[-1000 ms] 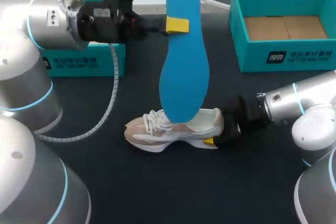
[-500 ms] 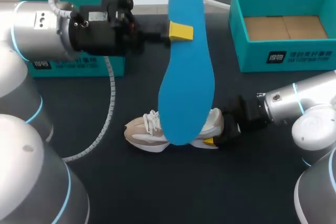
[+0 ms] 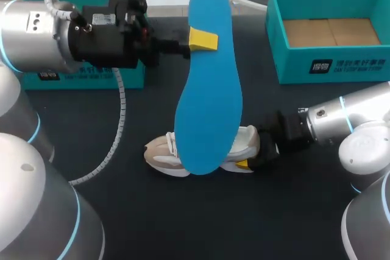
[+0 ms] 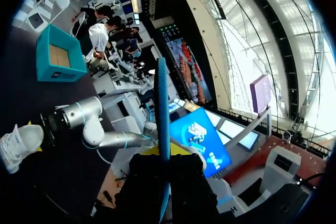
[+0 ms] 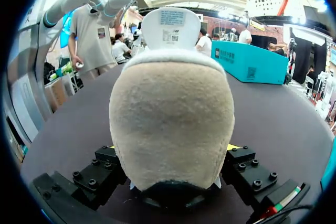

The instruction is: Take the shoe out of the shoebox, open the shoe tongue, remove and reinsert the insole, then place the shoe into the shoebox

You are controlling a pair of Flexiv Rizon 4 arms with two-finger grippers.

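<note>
blue insole (image 3: 207, 89) is out of the shoe (image 3: 245, 143) and hangs above it, pinched between the jaws of the left gripper (image 3: 202, 39). the right gripper (image 3: 255, 151) clamps the heel, and the shoe stands near the middle of the table. unboxing and removal look done; reinserting and boxing remain. the shoebox (image 3: 332, 70), at the far right corner, shows only its cardboard floor.

We count one shoe (image 3: 248, 141), one blue insole (image 3: 207, 101) and two teal boxes on the desk (image 3: 183, 223): a left box (image 3: 135, 77) and a right box (image 3: 332, 65). We have two arms, the left arm (image 3: 36, 35) and the right arm (image 3: 341, 120), each with two yellow-tipped fingers (image 3: 203, 39).
</note>
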